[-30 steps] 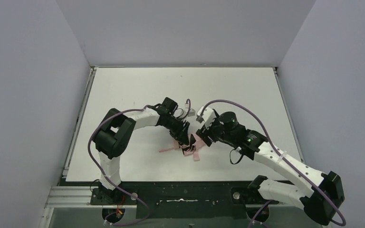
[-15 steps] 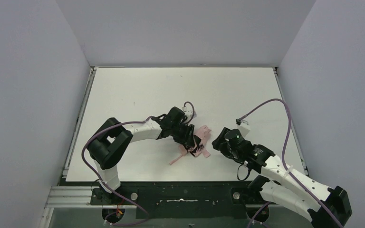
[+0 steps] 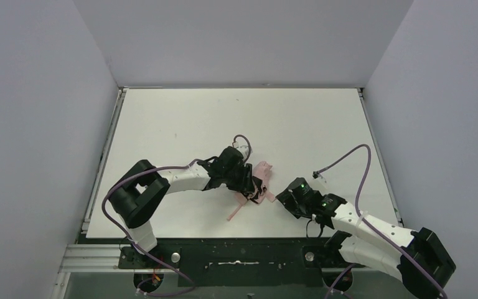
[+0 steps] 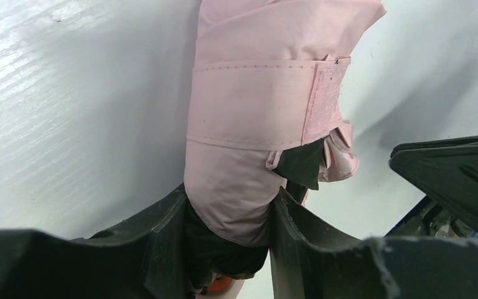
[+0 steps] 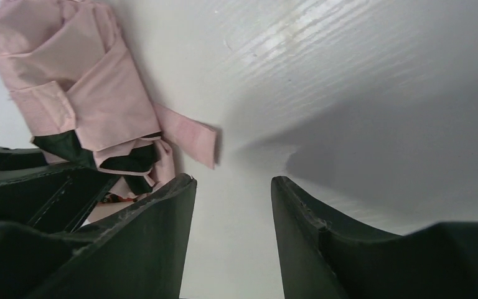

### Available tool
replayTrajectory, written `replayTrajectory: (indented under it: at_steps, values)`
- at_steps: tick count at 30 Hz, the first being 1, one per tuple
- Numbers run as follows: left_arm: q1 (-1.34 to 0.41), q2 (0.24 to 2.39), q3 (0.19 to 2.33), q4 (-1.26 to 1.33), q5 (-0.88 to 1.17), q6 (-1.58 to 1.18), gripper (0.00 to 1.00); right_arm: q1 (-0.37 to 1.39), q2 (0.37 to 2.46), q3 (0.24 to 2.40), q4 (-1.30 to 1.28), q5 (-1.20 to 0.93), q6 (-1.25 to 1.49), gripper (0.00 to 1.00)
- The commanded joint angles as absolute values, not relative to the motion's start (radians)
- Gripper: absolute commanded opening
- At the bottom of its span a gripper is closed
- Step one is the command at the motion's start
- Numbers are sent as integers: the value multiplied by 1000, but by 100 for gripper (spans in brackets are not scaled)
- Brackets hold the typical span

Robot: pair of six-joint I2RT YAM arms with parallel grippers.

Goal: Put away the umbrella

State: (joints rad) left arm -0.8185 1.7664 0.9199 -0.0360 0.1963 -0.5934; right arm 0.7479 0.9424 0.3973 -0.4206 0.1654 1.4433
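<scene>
The left end effector is clamped on the umbrella. In the left wrist view its two black fingers press in on either side of the rolled pink fabric, and the bundle bulges out above them. The umbrella is folded into a compact roll. Its closure strap is wrapped round the middle, and the rough fastening patch at the strap's end lies flat on the right side. A dark piece shows from under the lower edge of the strap; what it is cannot be told.

From above, the umbrella is near the front middle of the white table, between the two arms. It points away from the left end effector towards the far right. A thin pink strip trails from it towards the near edge and lies flat on the table.

The right end effector is just to the right of the umbrella and does not touch it. In the right wrist view its fingers stand apart with only bare table showing between them. The umbrella lies up and to the left of them, with a loose pink tab sticking out towards the gap. The left end effector's dark fingers show at the left edge of that view.
</scene>
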Motion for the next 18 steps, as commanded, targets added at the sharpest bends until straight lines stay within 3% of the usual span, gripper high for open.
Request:
replayTrajectory:
  at_steps: [1, 8, 18]
  values:
    - [-820, 1801, 842, -261, -28, -602, 0, 755, 957, 366, -312, 166, 1519, 48]
    - [-835, 1806, 847, -263, -35, -588, 0, 755, 979, 287, -170, 151, 1568, 40]
    - [-851, 1809, 856, -277, -49, -578, 0, 754, 1045, 231, -44, 141, 1617, 38]
